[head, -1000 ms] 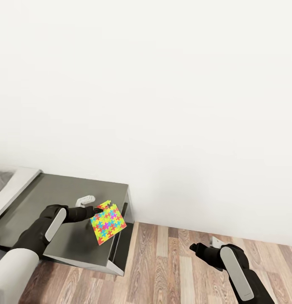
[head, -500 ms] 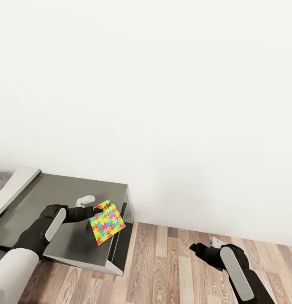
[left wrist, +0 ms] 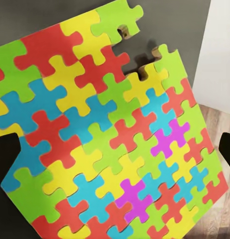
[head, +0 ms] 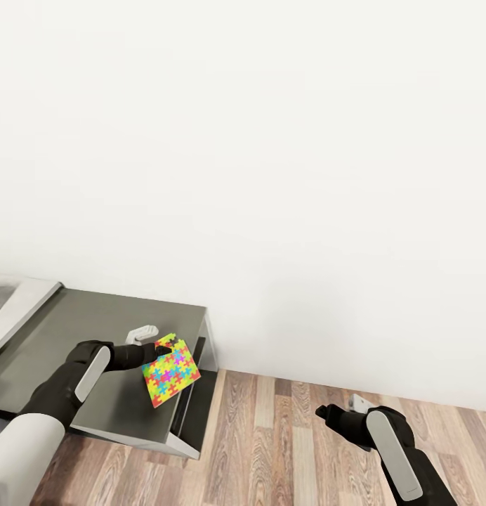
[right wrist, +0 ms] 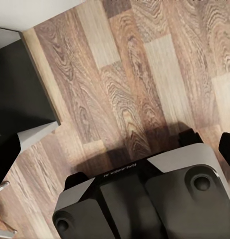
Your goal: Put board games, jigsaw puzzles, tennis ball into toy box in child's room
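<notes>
While the left gripper is open above its upper corner, the puzzle lies at the lower left of the head view, on the right end of the grey table. It is a thin, flat, nearly square sheet, so no long axis stands out. It sits turned like a diamond: one corner points up toward the gripper, the opposite one down toward the table's front edge, and its printed face is facing up. The right corner reaches just past the table's right end, above the dark gap beside the table's side panel.

Seen close in the left wrist view, the puzzle is a grid of interlocked pieces in red, yellow, lime green and sky blue, with a few magenta ones toward the lower right. At the top of that frame, pieces are missing along one edge, leaving a notched gap with brown backing showing. Dark fingertips sit at the left and right edges of that frame, and the sheet lies beneath them.

A small white bracket-like part of the robot's left wrist shows just above the left forearm.

At the lower right of the head view, the right gripper hangs over the wood floor, holding nothing. In the right wrist view its dark fingertips sit at opposite frame edges, so the jaws are wide apart, with the robot's dark base below.
</notes>
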Robot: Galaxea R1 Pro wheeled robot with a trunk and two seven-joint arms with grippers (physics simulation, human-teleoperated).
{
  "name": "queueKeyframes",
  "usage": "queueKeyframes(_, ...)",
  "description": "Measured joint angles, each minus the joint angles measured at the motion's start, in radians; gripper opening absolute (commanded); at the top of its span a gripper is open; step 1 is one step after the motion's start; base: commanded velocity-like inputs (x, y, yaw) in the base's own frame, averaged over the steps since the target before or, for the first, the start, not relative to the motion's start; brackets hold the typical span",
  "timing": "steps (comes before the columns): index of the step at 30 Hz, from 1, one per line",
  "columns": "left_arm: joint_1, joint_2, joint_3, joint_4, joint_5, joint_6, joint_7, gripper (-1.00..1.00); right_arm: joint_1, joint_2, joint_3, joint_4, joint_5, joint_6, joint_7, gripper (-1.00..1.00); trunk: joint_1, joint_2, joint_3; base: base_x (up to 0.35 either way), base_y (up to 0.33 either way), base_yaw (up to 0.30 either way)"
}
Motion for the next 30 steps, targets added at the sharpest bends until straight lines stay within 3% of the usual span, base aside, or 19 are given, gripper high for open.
queueKeyframes(20,0.0,0.0,-0.001,0.0,0.0,0.0,-0.001,1.0,0.001,0.0,0.0,0.0,0.0,0.0,0.0,1.0,0.0,0.0,-0.001,0.0,-0.001,0.0)
queueKeyframes(30,-0.001,0.0,-0.001,-0.009,-0.006,0.001,-0.003,1.0,0.0,0.0,0.0,0.0,0.0,0.0,0.0,1.0,0.0,-0.001,-0.014,0.0,0.0,0.0)
